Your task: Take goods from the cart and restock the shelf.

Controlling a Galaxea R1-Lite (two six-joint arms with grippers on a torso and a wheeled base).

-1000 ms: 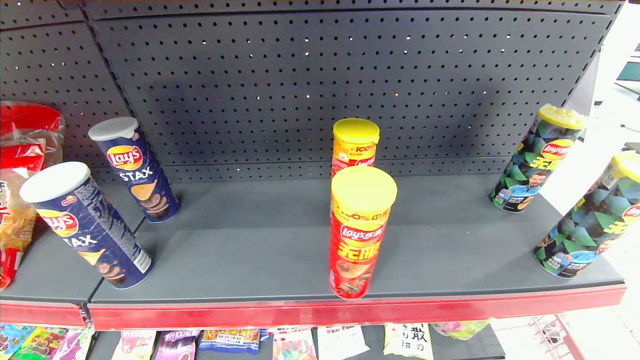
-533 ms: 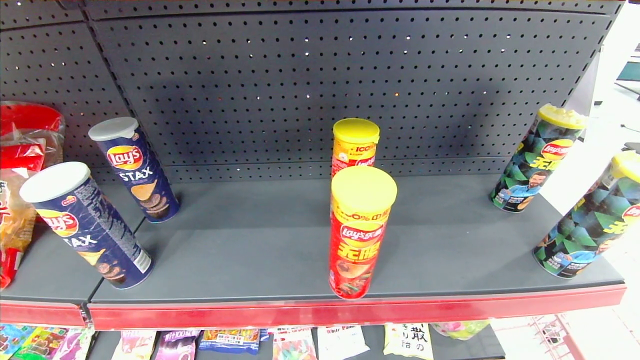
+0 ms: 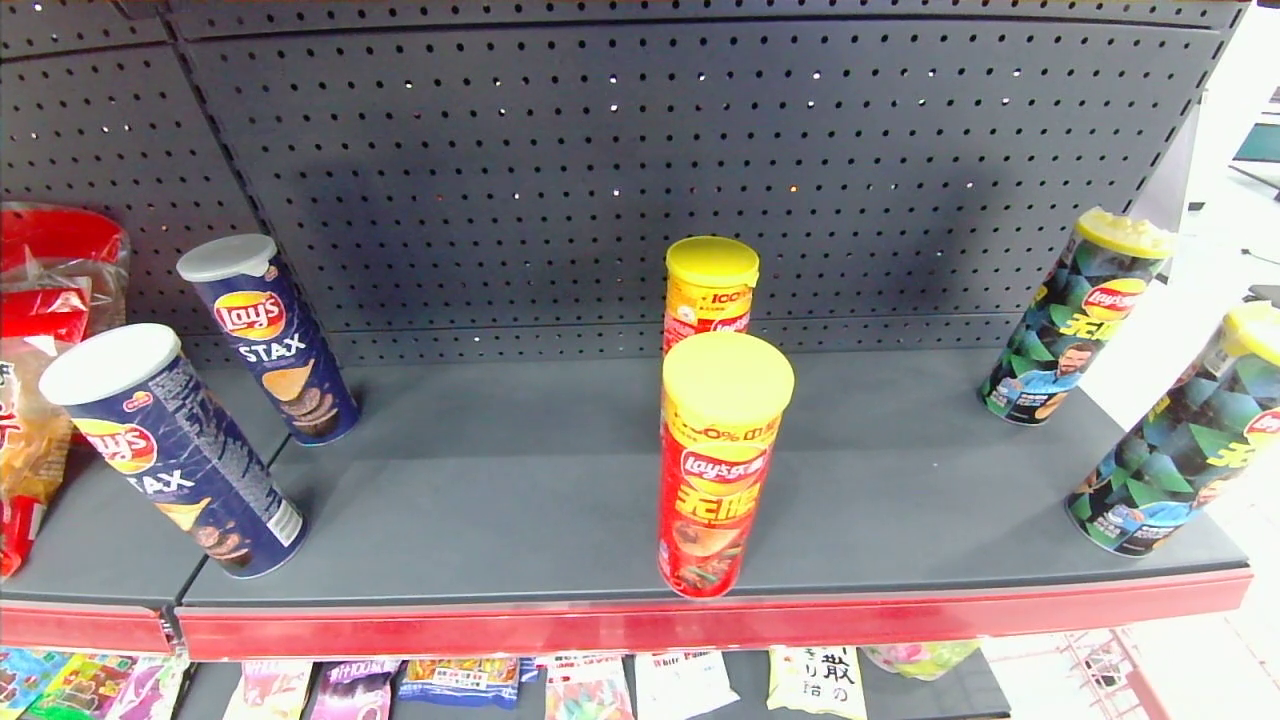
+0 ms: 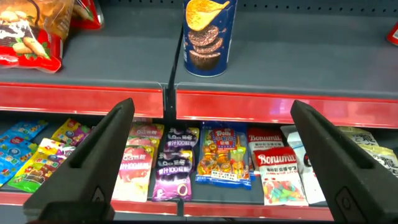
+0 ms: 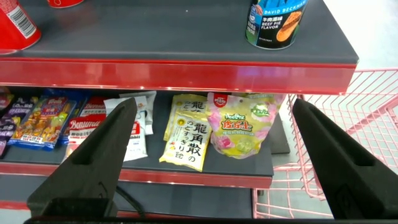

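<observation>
While both arms hang low in front of the shelving with nothing in hand, I read this as the between-items step: the next pick is not yet started.

Left gripper [image 4: 211,106]: black fingers spread wide, empty. Right gripper [image 5: 214,102]: same, wide and empty.

Grey metal shelf board with red front lip [image 3: 480,500] sits above and ahead of both grippers. Pink wire cart [image 5: 367,143] is near the right gripper's outer side, below the lip level. I can't see its contents.

Stock on the board, all standing:
- navy cardboard tube with grey lid [image 4: 208,37] straight ahead of the left gripper, near the lip, with a second one behind it
- red tube with yellow lid [image 3: 720,470] between the two grippers, at the lip, with another behind it
- green-black patterned tube with yellow lid [image 5: 277,22] ahead of the right gripper, with one more behind it

Wide bare board lies between these groups.

Next move, my guess: the right arm swings outward and down to the cart, clamps a tube mid-body and carries it up over the lip. The tubes look smooth and rigid, so they should grip fine. The front cans stand close to the edge and would tip easily.
</observation>
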